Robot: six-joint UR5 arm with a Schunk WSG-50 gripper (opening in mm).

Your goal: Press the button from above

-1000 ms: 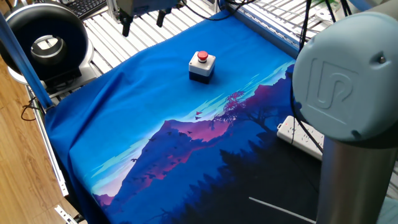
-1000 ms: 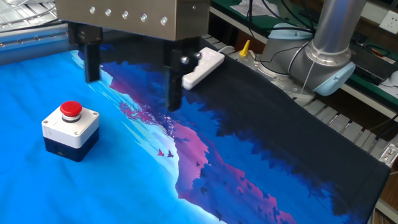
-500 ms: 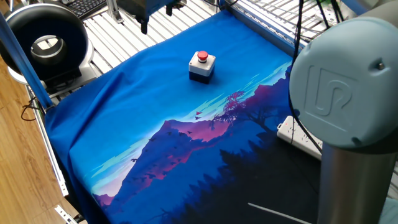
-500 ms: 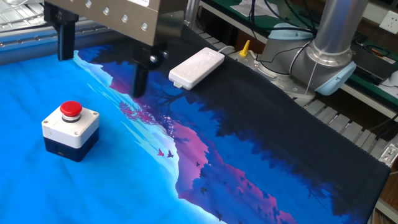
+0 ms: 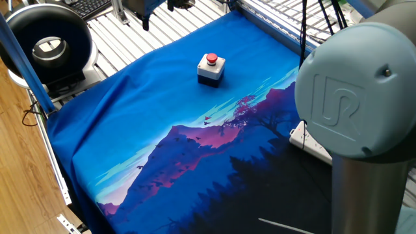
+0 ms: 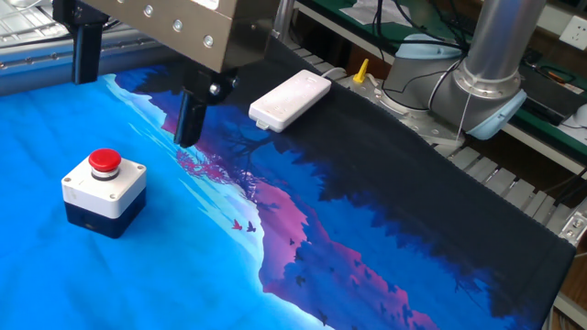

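While the red button [image 6: 104,161] sits on its little grey box [image 6: 104,192], the gripper [image 6: 136,95] hangs in the air above the desk [image 5: 195,149]. It is up and to the side of the button, not over it and not touching it. The two black fingers [image 6: 190,118] point down with a wide gap between them, so they are spread apart and hold nothing.

The box stands upright on a blue cloth with a picture of purple mountains and dark trees. From one fixed view the button [image 5: 211,59] is near the far side of the cloth, and the gripper [image 5: 158,8] is only partly seen at the top edge. A long white power strip [image 6: 291,100] lies on the dark part of the cloth, well apart from the button. A round black ring light [image 5: 47,42] sits beside the cloth at the corner.
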